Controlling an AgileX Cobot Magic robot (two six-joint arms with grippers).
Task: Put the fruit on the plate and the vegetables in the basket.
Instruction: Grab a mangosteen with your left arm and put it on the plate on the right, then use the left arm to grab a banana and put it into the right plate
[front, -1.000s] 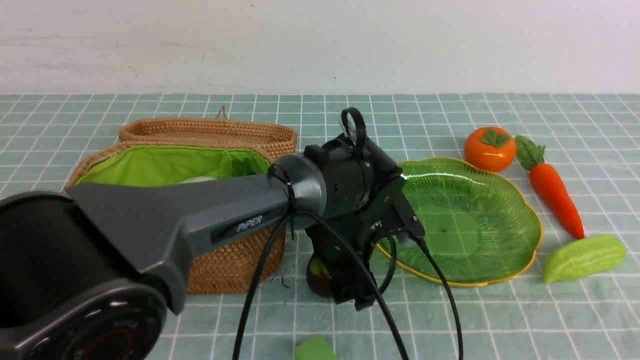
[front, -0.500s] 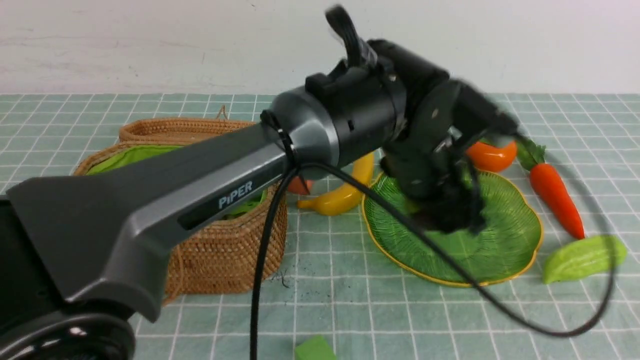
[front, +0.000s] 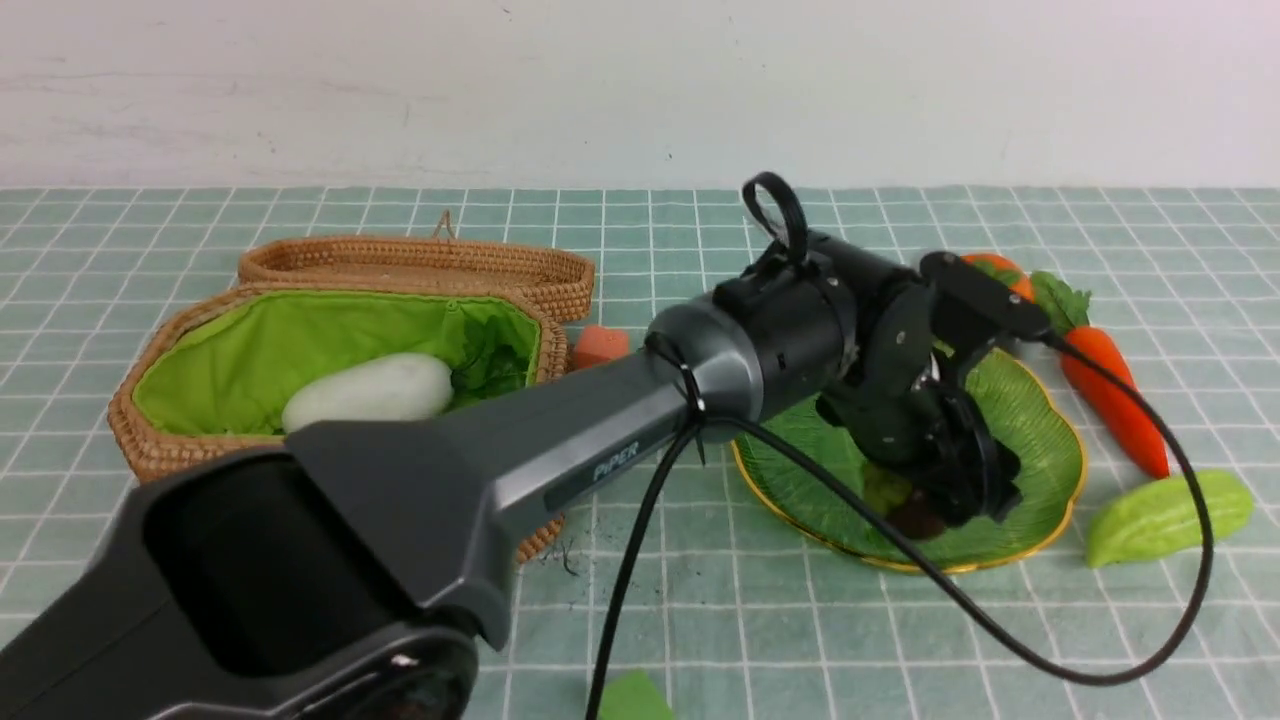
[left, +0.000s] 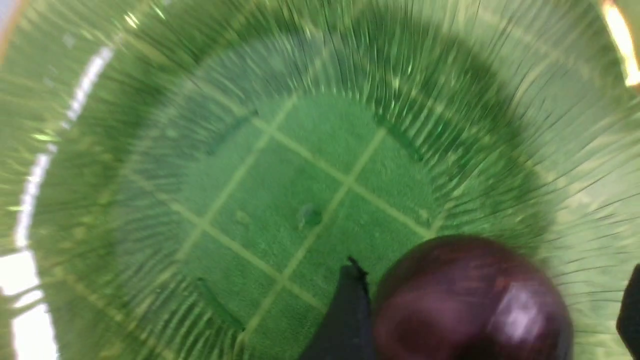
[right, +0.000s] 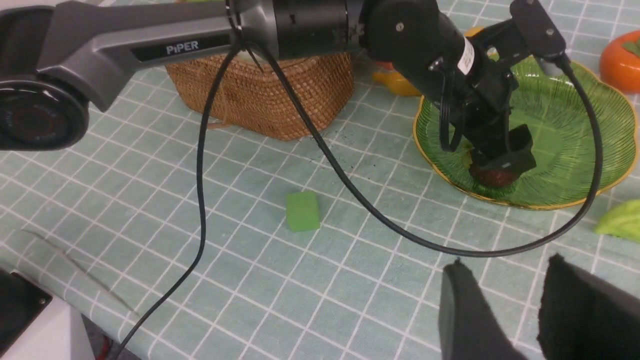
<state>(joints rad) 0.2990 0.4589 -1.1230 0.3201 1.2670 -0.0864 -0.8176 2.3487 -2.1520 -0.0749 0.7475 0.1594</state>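
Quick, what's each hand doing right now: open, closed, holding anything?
Left hand: open, straddling the mangosteen, which sits on the plate.
Right hand: partly open, holding nothing.

Grey PiPER-marked arm (front: 560, 440), black cable (right: 199, 180)

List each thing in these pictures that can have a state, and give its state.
basket, open, lid off
lid, lying behind the basket
radish, lying in the basket
plate, holding the mangosteen
mangosteen, resting on the plate
left pincer, open around the mangosteen
right pincer, open, empty
persimmon, outside the plate
carrot, outside the basket
gourd, outside the basket
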